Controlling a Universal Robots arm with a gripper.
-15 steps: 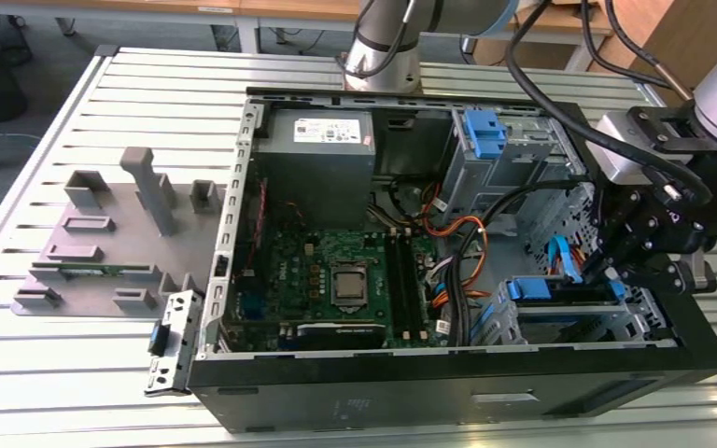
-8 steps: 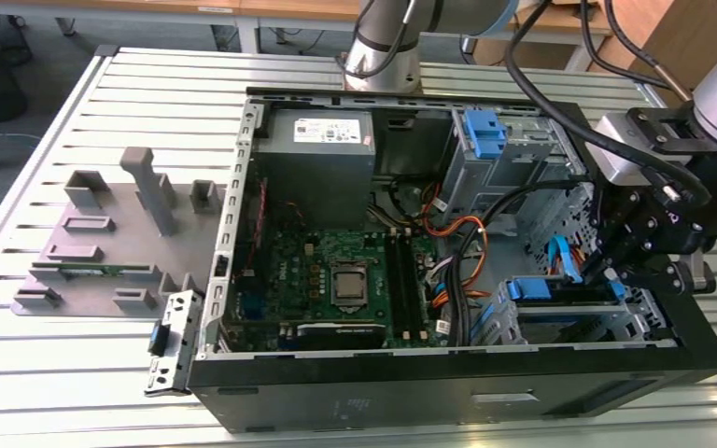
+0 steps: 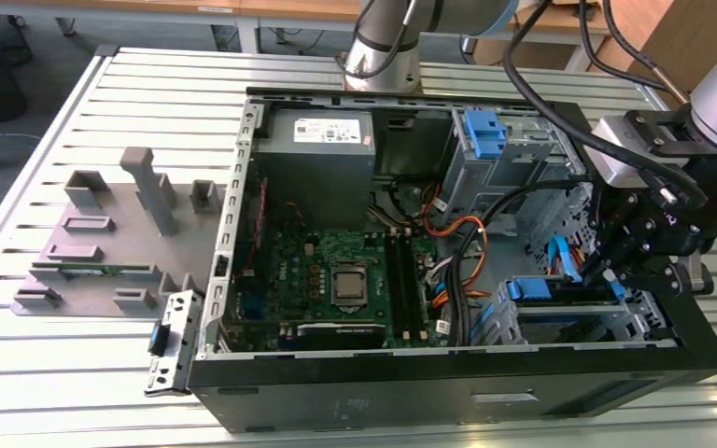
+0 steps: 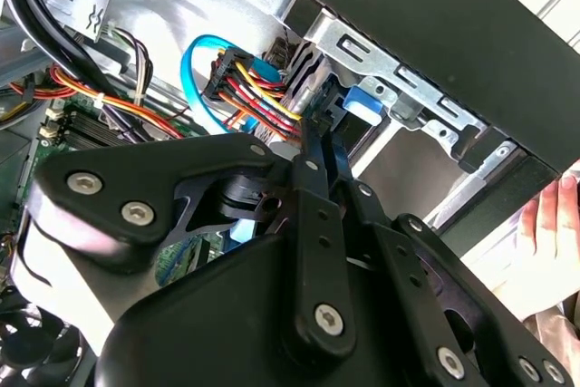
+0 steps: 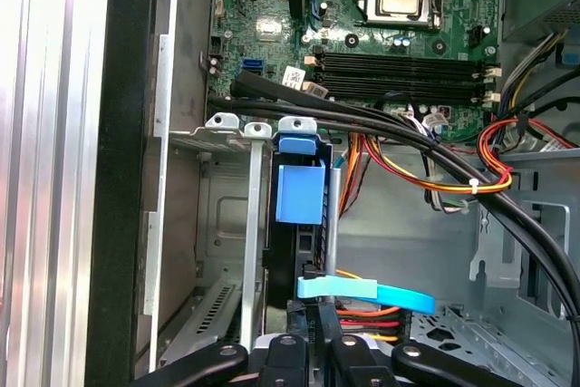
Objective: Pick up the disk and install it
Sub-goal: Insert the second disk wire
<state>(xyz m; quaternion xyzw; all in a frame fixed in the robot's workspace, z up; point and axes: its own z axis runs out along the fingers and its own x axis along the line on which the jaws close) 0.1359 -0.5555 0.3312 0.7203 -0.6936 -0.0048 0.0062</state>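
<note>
**Pincer at the drive cage, with the disk standing in its slot**

We found the pincer (image 4: 317, 138) reaching into the drive cage (image 5: 227, 124) in a corner of the open computer case (image 3: 458, 392). In the second wrist view its two fingers (image 4: 308, 188) lay narrow, nearly parallel and close together. Their tips met the edge of the disk (image 5: 299, 242), but we could not tell whether they clamped it or only touched it.

The disk stood on edge in a slot of the cage, directly ahead of the pincer tips. Its blue rail tab (image 5: 299, 192) sat at the far end from the pincer, just under the cage's rim. In the exterior view the blue rails (image 3: 558, 291) showed just beside the pincer (image 3: 608, 275).

A flat blue cable (image 5: 381, 295) crossed close by the tips, above a bundle of red, yellow and orange wires (image 5: 362, 319). Thick black cables (image 5: 408, 133) ran across beyond the cage, and the motherboard (image 5: 381, 33) lay farther out still.

Behind the pincer, outside the case wall, a person's hand (image 4: 553, 224) showed at the edge of the second wrist view. The case rested on a slatted metal table (image 3: 35, 373). A grey fixture plate (image 3: 97, 243) lay on the table well apart from the pincer, on the far side of the case.
</note>
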